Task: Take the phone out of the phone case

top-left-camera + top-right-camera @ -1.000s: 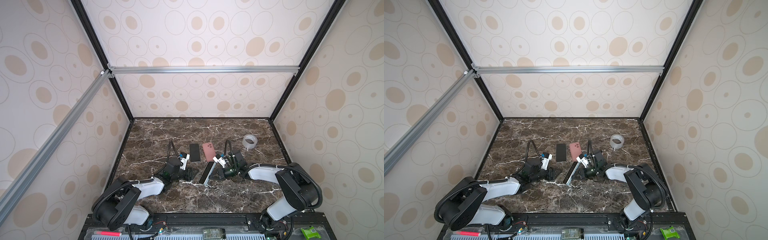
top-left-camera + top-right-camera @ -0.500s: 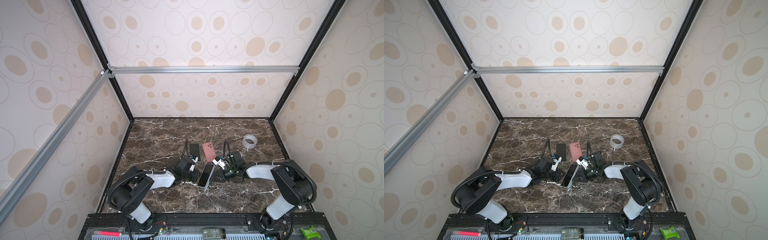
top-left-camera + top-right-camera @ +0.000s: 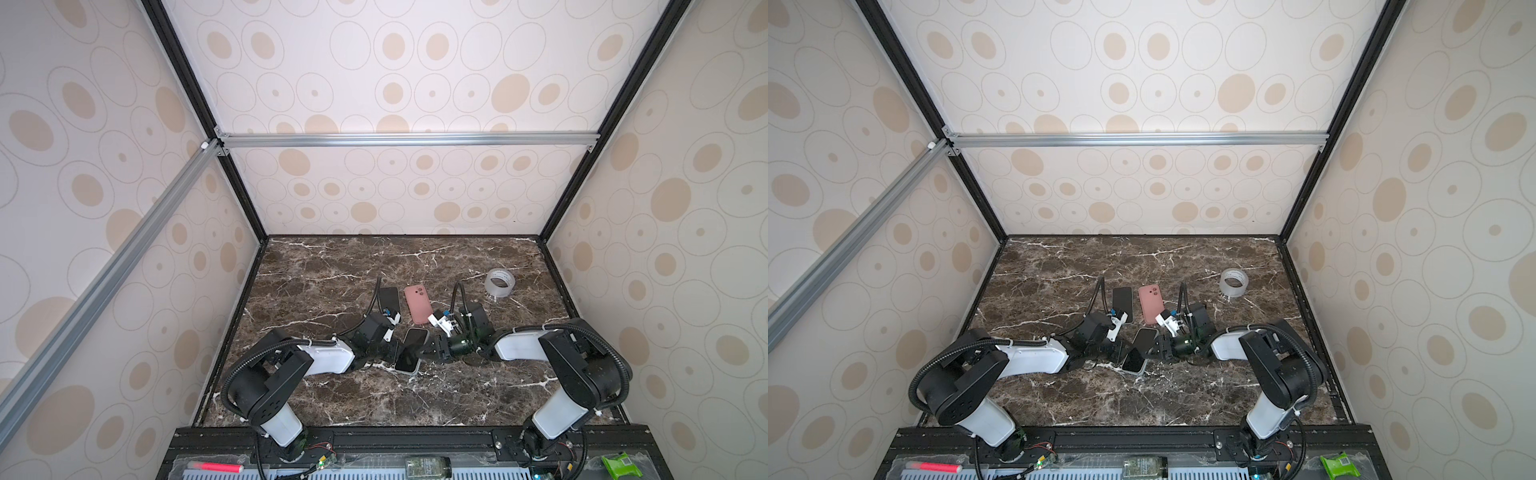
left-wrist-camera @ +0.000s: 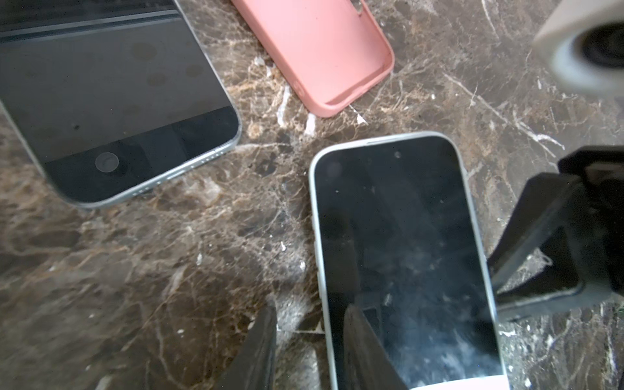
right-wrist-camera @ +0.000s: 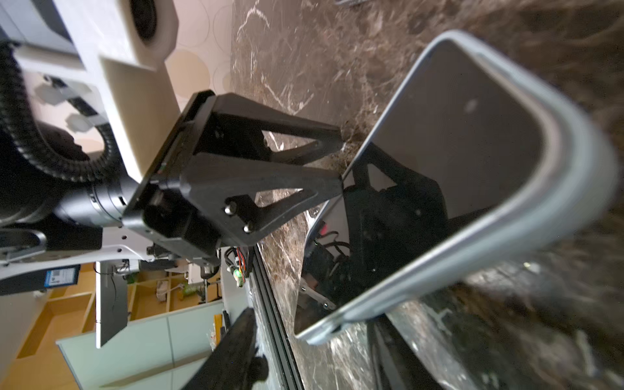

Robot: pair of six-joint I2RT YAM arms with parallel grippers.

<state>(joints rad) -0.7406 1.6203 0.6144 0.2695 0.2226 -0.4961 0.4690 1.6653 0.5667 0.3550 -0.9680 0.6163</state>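
Observation:
The phone [image 3: 411,350] shows a dark screen inside a pale grey phone case [image 4: 317,236] and lies tilted between both grippers near the table's middle. My left gripper [image 3: 398,352] is only part shut at one long edge of it. One of its fingers [image 4: 361,344] lies over the screen and the other finger [image 4: 265,341] is on the outer side. My right gripper [image 3: 428,351] stands open at the opposite side. In the right wrist view the phone's [image 5: 456,135] corner hangs between the spread jaws of the right gripper [image 5: 314,320] without being pinched.
A bare black phone [image 3: 388,300] and an empty pink case [image 3: 417,304] lie just behind the grippers. A roll of clear tape [image 3: 499,282] stands at the back right. Patterned walls enclose the marble table [image 3: 332,266] on three sides.
My left arm swung right to the phone and partly closed at its edge. The right gripper, which was pinching the phone upright, has opened and let go. The phone now leans flatter.

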